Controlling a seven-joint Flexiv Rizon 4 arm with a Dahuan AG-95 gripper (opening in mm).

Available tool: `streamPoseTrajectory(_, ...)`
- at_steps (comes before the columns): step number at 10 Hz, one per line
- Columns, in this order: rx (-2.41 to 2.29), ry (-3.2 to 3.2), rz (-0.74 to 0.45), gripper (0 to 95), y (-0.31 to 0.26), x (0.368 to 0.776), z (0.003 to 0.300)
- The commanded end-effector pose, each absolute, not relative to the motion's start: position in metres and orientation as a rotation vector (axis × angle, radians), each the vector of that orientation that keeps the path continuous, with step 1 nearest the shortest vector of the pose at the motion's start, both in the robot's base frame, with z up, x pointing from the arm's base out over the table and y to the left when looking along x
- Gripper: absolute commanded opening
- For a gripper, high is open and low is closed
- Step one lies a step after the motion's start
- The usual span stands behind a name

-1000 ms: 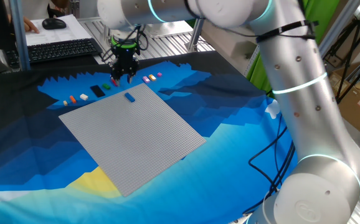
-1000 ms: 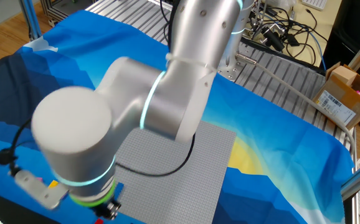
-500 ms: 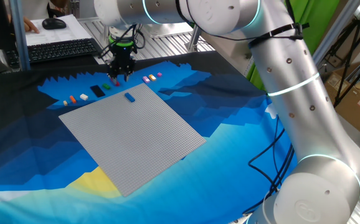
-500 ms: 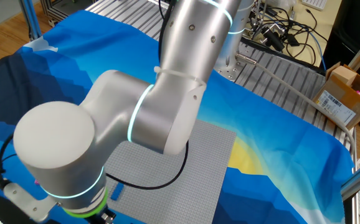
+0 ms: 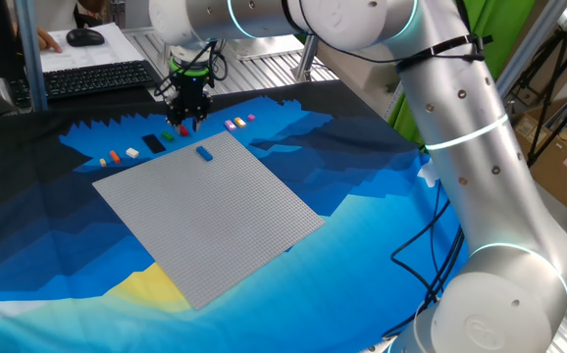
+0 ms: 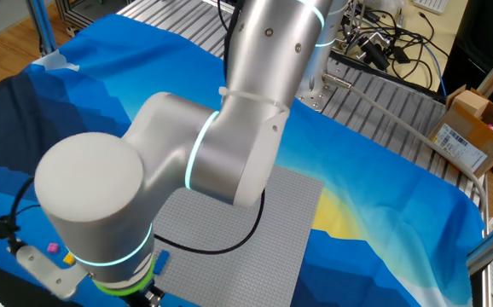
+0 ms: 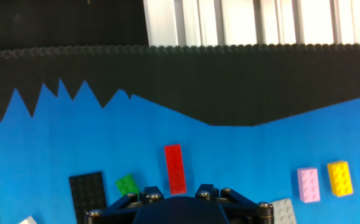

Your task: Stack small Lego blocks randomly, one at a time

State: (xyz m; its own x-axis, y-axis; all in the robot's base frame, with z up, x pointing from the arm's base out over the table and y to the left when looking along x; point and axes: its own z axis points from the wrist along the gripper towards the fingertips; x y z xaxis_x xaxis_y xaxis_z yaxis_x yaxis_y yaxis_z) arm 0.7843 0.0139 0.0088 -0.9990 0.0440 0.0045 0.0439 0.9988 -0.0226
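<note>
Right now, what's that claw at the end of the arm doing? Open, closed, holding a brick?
Gripper: low over the red Lego brick on the cloth; partly open and not holding anything.

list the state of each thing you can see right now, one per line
gripper: pointing down, over the loose bricks beyond the baseplate; partly open, empty
red brick: flat on the cloth, loose
green brick: flat on the cloth, loose
blue brick: sitting on the baseplate
grey baseplate: flat on the cloth
pink brick: flat, loose
yellow brick: flat, loose
</note>
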Motion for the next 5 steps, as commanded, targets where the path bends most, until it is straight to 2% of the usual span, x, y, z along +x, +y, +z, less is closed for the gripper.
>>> streamPoseTrajectory(1,-0.062,-3.127,0.017,19.0,0.0138,0.7906,0.0095)
streamPoseTrajectory(3,-0.064,-3.129,0.008,19.0,0.0138,0.7915,0.0071)
streamPoseTrajectory(4,-0.067,-3.129,0.006,0.0,0.0139,0.7915,0.0061)
streamPoseTrajectory(5,-0.064,-3.129,0.006,0.0,0.0140,0.7916,0.0048)
